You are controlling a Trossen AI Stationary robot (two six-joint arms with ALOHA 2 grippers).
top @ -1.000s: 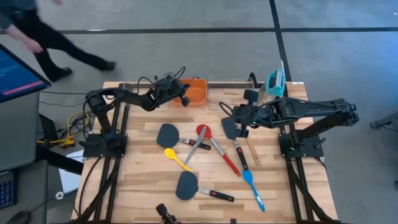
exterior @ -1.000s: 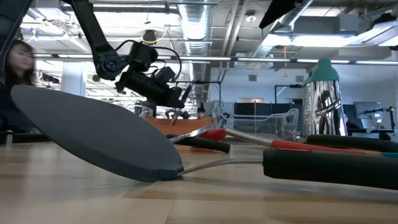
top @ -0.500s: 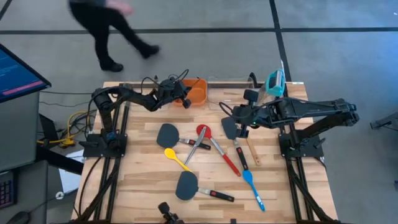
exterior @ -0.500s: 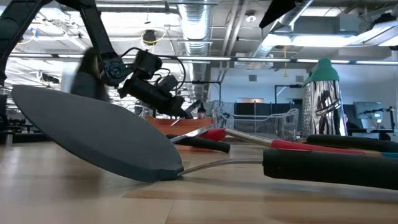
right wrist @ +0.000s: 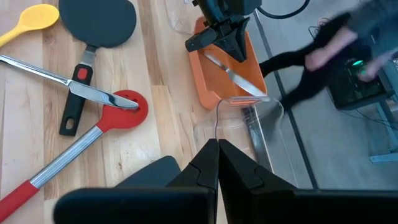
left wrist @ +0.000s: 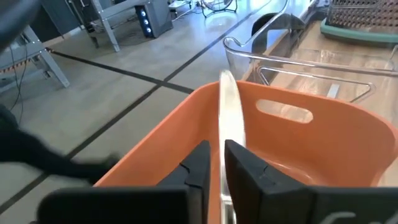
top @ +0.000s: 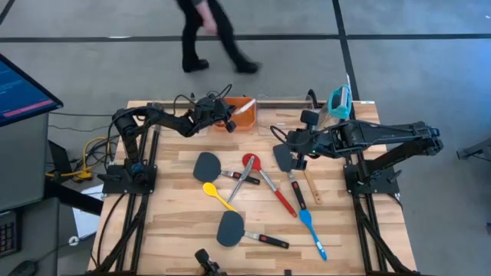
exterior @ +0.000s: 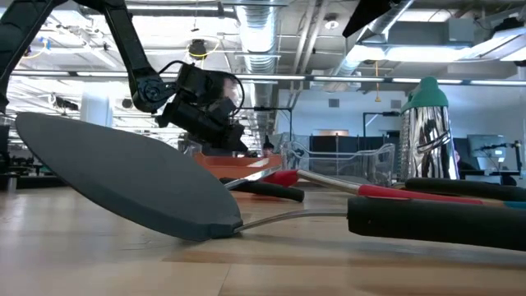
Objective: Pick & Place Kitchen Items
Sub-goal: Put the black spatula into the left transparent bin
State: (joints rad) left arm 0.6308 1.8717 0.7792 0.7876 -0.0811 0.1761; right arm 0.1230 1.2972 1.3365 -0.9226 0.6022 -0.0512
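The left gripper (left wrist: 214, 168), in the upper middle of the high view, is hovering over the orange bin (top: 244, 115) with its fingers (left wrist: 245, 171) barely parted around a pale, flat utensil (left wrist: 229, 118) slanting into the bin. The right gripper (top: 298, 163), right of centre, is sitting shut and empty above the black spatulas (top: 205, 166), red spoon (top: 268, 182), yellow spoon (top: 216, 195), blue spoon (top: 311, 229) and metal knife (top: 242, 179) scattered across the table (top: 176, 222).

Robotics lab, open industrial hall, exposed ceiling ducts (exterior: 255, 33), concrete floor (top: 253, 19), monitor (top: 19, 88)
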